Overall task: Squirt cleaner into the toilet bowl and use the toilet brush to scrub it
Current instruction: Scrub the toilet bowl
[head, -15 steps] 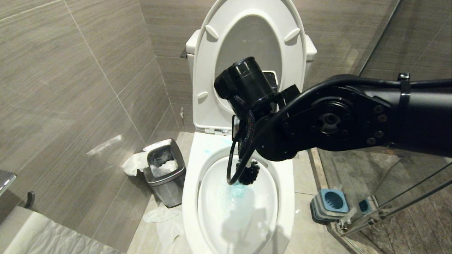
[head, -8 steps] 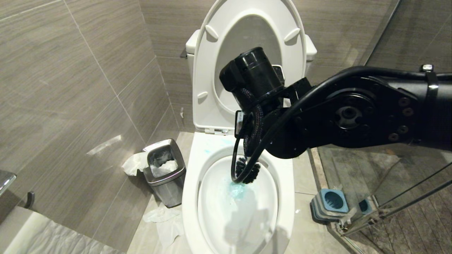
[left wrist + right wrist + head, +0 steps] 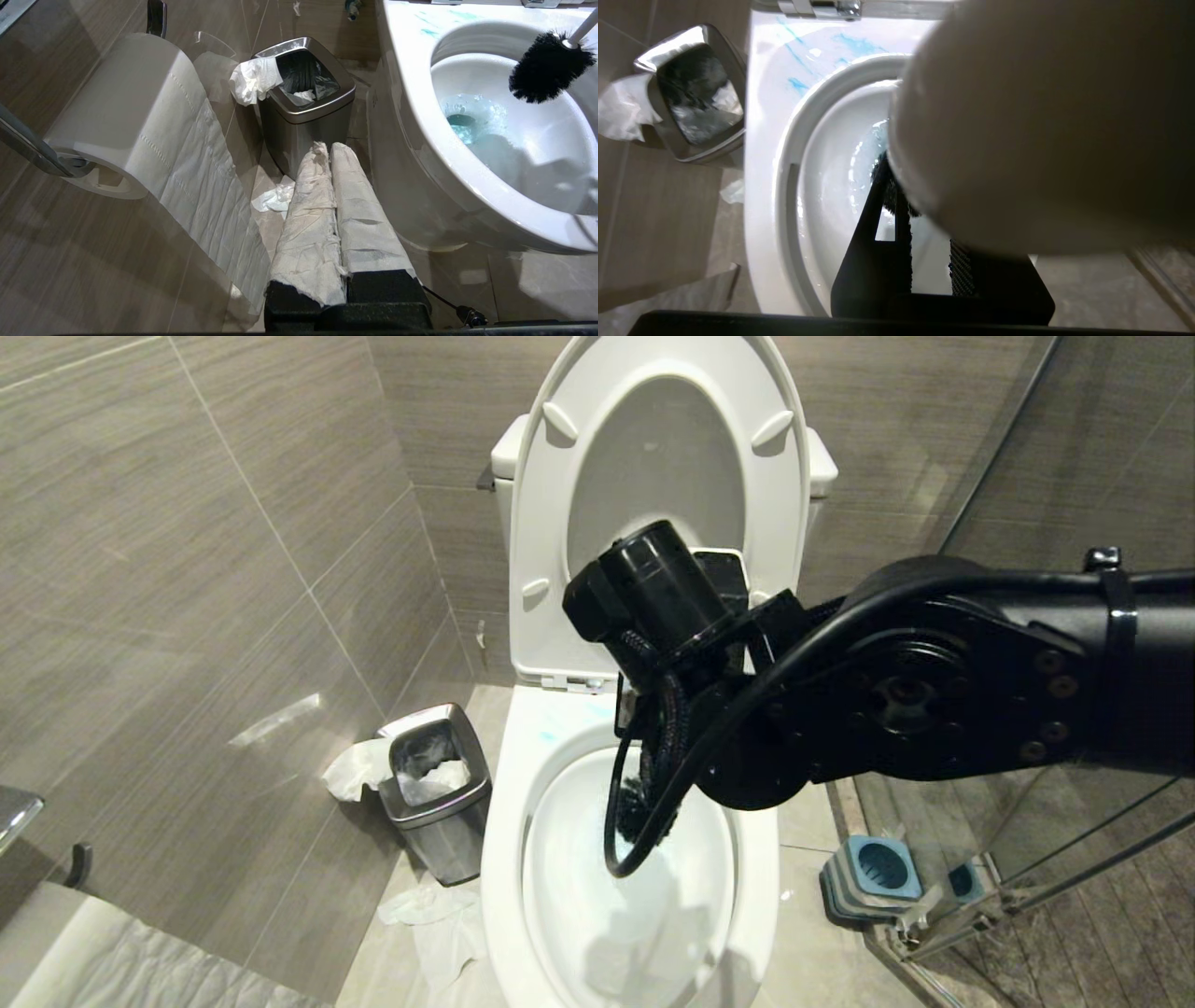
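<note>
The white toilet bowl (image 3: 504,859) stands open, with its seat raised. My right arm (image 3: 887,691) reaches over it and hides its own gripper in the head view. In the right wrist view the right gripper (image 3: 920,219) is shut on the pale handle (image 3: 1041,126) of the toilet brush. The dark bristle head (image 3: 546,70) hangs inside the bowl by the far wall, above the blue-tinted water (image 3: 467,126). Turquoise cleaner streaks (image 3: 798,84) mark the back rim. My left gripper (image 3: 327,149) is parked low beside the bowl, its paper-wrapped fingers (image 3: 303,219) shut on nothing.
A steel waste bin (image 3: 434,784) with crumpled paper stands left of the bowl, and more paper (image 3: 439,915) lies on the floor. The blue-and-grey brush holder (image 3: 878,873) sits at the right by a glass partition (image 3: 1027,569). A toilet paper roll (image 3: 117,116) hangs near my left arm.
My right wrist rose a little, then dropped back lower over the bowl. The brush head slid slightly nearer and now covers the blue patch in the head view.
</note>
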Available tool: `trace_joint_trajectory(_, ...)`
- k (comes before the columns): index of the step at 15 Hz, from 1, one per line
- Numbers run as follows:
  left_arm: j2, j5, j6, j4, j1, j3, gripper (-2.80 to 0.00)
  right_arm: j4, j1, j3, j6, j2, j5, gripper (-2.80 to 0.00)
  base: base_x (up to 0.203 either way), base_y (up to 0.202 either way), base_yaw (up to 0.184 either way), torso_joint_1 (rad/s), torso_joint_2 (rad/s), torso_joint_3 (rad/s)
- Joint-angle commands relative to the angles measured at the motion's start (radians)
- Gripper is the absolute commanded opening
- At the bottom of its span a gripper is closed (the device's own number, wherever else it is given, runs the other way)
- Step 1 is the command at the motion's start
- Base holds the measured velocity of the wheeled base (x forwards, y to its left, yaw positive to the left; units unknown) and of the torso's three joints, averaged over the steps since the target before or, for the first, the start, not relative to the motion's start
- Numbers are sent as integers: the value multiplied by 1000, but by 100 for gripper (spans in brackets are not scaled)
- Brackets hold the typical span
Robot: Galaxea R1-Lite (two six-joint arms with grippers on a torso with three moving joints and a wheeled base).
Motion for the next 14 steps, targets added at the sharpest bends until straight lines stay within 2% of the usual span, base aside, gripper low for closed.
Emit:
trace_joint_trajectory(1, 1, 1, 0, 1, 0, 2, -280, 4, 10, 44, 5, -15, -8, -280, 0, 0, 0, 0, 0, 0)
trace_joint_trajectory(4, 1, 1, 0, 1, 0, 2, -280, 6, 14, -51, -9, -25, -13, -280, 0, 0, 0, 0, 0, 0)
trace_joint_trajectory(7, 1, 1, 0, 1, 0, 2, -280, 6, 17, -16, -18, -21, -17, -280, 0, 0, 0, 0, 0, 0)
trace_joint_trajectory(11, 1, 1, 0, 1, 0, 2, -280, 31, 27, -154, -37, -20, -20, -280, 0, 0, 0, 0, 0, 0)
trace_joint_trajectory(14, 1, 1, 0, 1, 0, 2, -280, 35, 30, -132, -52, -39, -37, -280, 0, 0, 0, 0, 0, 0)
